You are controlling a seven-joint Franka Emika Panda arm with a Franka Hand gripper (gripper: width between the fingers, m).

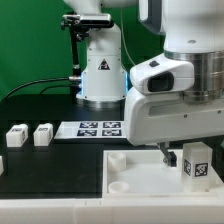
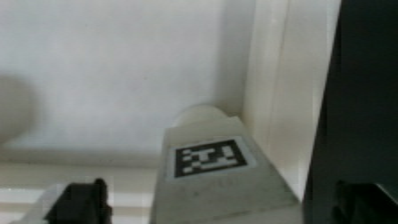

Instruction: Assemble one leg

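In the exterior view, two small white legs lie on the black table (image 1: pixel 60 165) at the far left: one leg (image 1: pixel 16 136) nearest the edge and a second leg (image 1: pixel 43 133) just beside it, apart from each other. To their right, the marker board (image 1: pixel 98 128) lies flat on the table in front of the robot base (image 1: pixel 99 72), which carries a triangular warning label.

Further right, in the foreground, lies the large flat white square piece (image 1: pixel 135 172), with a round corner socket (image 1: pixel 117 157) at its rear corner on the exterior view's left and another socket (image 1: pixel 121 186) nearer the camera.

At the exterior view's right, the arm's white wrist housing (image 1: pixel 165 105) fills the upper part of the frame. Below it, a third leg (image 1: pixel 196 163) stands upright over the square piece, with its black-and-white marker facing the camera. The gripper (image 1: pixel 172 155) is mostly hidden by the housing; one dark fingertip shows just beside this leg.

In the wrist view, the leg (image 2: pixel 221 170) sits between the two dark fingers (image 2: pixel 75 205), with its marker (image 2: pixel 212 158) visible. A clear gap shows on each side of the leg, so the gripper is spread and not pinching it. The white surface of the square piece (image 2: pixel 125 70) lies behind.
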